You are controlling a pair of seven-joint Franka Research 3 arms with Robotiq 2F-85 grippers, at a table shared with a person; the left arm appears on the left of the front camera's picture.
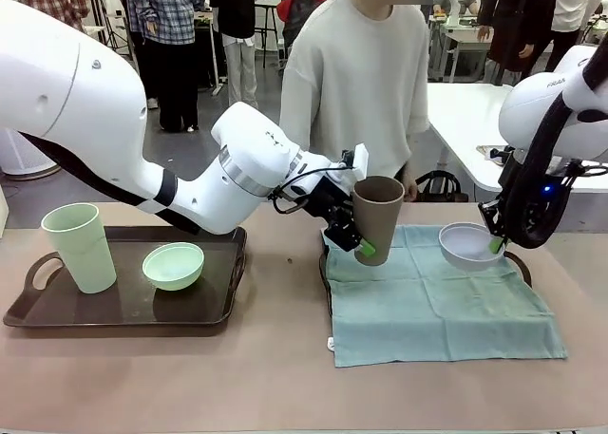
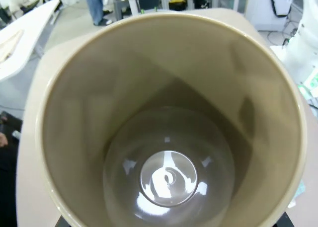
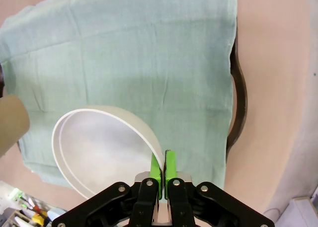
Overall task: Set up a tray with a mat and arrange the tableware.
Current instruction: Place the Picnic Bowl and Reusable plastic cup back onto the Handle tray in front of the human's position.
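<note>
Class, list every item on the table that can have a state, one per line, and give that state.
Brown cup: near upright, gripped in the left jaws.
White bowl: tilted, rim pinched in the shut right jaws.
Pale green cup: upright on the left tray.
Pale green bowl: upright on the same tray.
Mat: spread flat over the right tray.

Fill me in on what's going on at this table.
Both arms are laying out tableware. The left gripper holds the brown cup, tilted, at the left edge of the green mat, which lies over a dark tray. The right gripper pinches the white bowl by its rim above the mat's far right part. A pale green cup and pale green bowl stand on a second tray to the left. A person stands at the far side.
</note>
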